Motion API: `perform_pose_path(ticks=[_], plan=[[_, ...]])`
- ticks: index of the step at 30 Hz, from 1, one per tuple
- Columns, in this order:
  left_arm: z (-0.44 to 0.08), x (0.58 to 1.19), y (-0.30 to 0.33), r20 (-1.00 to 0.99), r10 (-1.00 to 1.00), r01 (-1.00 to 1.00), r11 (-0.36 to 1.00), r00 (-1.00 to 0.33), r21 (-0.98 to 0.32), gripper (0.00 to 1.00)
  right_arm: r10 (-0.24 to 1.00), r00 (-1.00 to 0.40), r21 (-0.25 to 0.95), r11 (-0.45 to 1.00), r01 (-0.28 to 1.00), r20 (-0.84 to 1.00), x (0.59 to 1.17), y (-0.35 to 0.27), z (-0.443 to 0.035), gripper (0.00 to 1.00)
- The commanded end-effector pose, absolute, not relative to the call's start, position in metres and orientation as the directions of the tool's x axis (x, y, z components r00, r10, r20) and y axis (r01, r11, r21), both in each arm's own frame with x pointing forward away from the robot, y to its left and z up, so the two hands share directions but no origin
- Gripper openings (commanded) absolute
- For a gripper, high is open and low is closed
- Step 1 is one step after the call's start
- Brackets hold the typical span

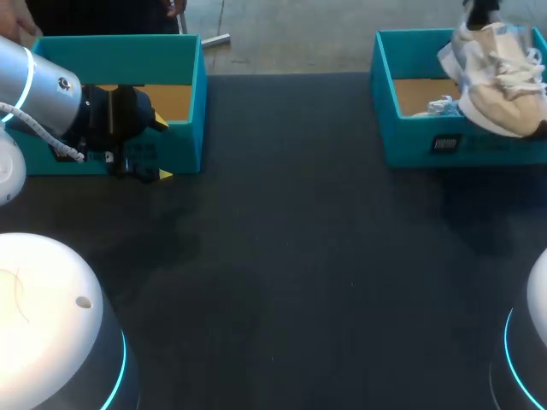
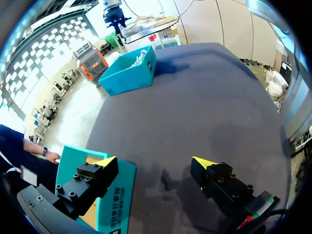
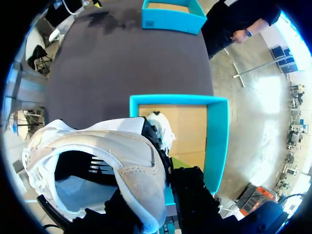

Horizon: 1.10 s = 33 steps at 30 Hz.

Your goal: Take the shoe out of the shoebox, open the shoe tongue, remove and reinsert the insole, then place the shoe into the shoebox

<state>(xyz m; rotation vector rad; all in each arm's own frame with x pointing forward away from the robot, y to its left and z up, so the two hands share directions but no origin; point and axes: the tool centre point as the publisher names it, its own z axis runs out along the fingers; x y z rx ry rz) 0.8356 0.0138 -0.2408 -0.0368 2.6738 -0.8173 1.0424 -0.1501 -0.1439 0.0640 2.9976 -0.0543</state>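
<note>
Right gripper [image 3: 157,195] clamps the shoe [image 1: 496,73] by its collar, up over the shoebox [image 1: 410,128]: looks like the putting-in step. Next: lower it into the shoebox.

The shoe [image 1: 500,81] is soft cream cloth, suede-like at the heel, with woven laces. The shoebox [image 1: 410,141] is smooth teal card, raw brown inside. The tabletop [image 1: 299,256] is dark and matt. My left tool [image 2: 153,162] looks like matt black plastic, and my left arm [image 1: 34,81] has a glossy shell.
</note>
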Motion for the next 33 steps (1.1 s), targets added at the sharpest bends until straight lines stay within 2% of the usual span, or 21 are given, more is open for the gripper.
perform_pose_path(ticks=[1, 23, 29, 33], plan=[[-0.241, 0.835, 0.014, -0.317, -0.123, 0.074, 0.836, -0.941, -0.544, 1.00, 0.048, -0.993, -0.048, 0.997, 0.053, -0.111, 1.063, -0.169, -0.143, 0.00], [-0.241, 0.835, 0.014, -0.317, -0.123, 0.074, 0.836, -0.941, -0.544, 1.00, 0.178, -0.972, -0.128, 0.972, 0.198, -0.152, 1.144, -0.247, -0.152, 0.00], [-0.241, 0.835, 0.014, -0.317, -0.123, 0.074, 0.836, -0.941, -0.544, 1.00, 0.303, -0.933, -0.092, 0.941, 0.325, -0.194, 1.147, -0.263, -0.150, 0.00], [-0.241, 0.835, 0.014, -0.317, -0.123, 0.074, 0.836, -0.941, -0.544, 1.00, 0.451, -0.862, -0.079, 0.874, 0.479, -0.231, 1.146, -0.272, -0.149, 0.00]])
